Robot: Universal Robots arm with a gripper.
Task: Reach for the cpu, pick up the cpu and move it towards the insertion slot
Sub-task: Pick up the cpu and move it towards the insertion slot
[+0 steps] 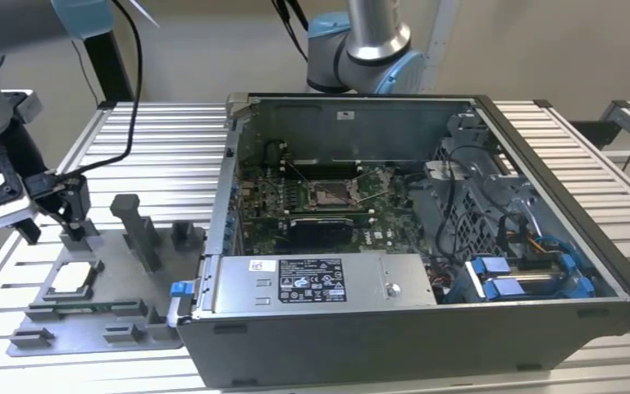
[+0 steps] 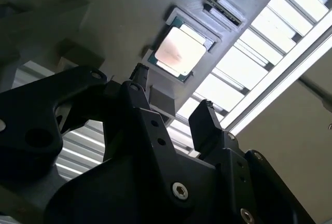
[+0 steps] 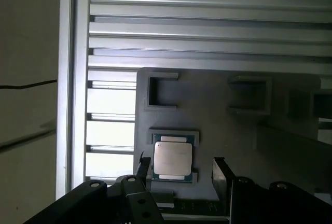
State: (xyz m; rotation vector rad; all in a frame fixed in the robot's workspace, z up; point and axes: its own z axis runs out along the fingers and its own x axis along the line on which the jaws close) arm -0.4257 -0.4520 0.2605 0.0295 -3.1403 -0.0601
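On the slatted metal worktop (image 1: 151, 156), the cpu (image 1: 71, 277) lies in a grey fixture plate (image 1: 85, 336) at eight o'clock from the open computer case (image 1: 403, 349). The spread hand (image 1: 50, 228) hovers above it.

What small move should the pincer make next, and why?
Probably lower the pincer toward the cpu: it stands open with nothing held, and the cpu lies untouched in the grey fixture, roughly between the pincer's tips in the first wrist view.

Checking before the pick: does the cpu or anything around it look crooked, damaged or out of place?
Nothing stands out. The cpu lies flat and square in the grey fixture, and the gripper hangs open over it, holding nothing.
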